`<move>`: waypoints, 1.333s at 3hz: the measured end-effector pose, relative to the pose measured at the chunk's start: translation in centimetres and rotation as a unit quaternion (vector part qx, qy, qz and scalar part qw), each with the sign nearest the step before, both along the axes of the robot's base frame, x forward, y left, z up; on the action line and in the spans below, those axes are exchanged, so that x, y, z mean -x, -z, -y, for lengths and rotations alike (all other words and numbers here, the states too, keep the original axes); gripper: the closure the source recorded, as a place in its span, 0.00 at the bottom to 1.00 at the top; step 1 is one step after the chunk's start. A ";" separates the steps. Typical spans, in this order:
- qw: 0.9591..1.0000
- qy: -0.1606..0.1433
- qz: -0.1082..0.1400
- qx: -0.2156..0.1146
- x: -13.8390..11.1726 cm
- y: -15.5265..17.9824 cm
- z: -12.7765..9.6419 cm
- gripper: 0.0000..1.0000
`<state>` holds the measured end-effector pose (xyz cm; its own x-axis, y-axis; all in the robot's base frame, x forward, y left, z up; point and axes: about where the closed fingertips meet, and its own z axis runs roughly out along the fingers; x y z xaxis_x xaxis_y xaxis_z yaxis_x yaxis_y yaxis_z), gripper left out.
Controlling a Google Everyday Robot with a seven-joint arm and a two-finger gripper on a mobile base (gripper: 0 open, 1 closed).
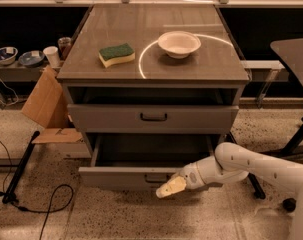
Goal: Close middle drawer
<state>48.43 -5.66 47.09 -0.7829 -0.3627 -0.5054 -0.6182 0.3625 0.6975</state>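
Note:
The middle drawer (pixel 126 176) is pulled out below the taller-fronted upper drawer (pixel 153 118). It is a deep grey tray with a low front and a small dark centre handle (pixel 152 178). My gripper (pixel 170 187), with pale fingertips spread open, is at the drawer's front face, just right of and below the handle. It touches or nearly touches the front. My white arm (pixel 251 168) reaches in from the lower right. The lowest drawer is hidden under the open one.
A green sponge (pixel 116 54) and a white bowl (pixel 179 43) sit on the cabinet top (pixel 156 71). Cardboard (pixel 45 104) leans at the left, a black cable (pixel 46 204) lies on the floor, and a dark table with legs (pixel 296 139) stands at the right.

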 end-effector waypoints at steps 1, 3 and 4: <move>1.000 0.017 -0.004 0.013 -1.7 -0.4 -0.5 0.00; 0.995 0.076 -0.042 0.040 -5.2 1.1 0.0 0.00; 0.992 0.104 -0.052 0.046 -7.0 1.6 -0.1 0.00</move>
<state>55.44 -5.57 45.51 -0.8920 -0.2291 -0.3896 -0.4495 0.5401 0.7115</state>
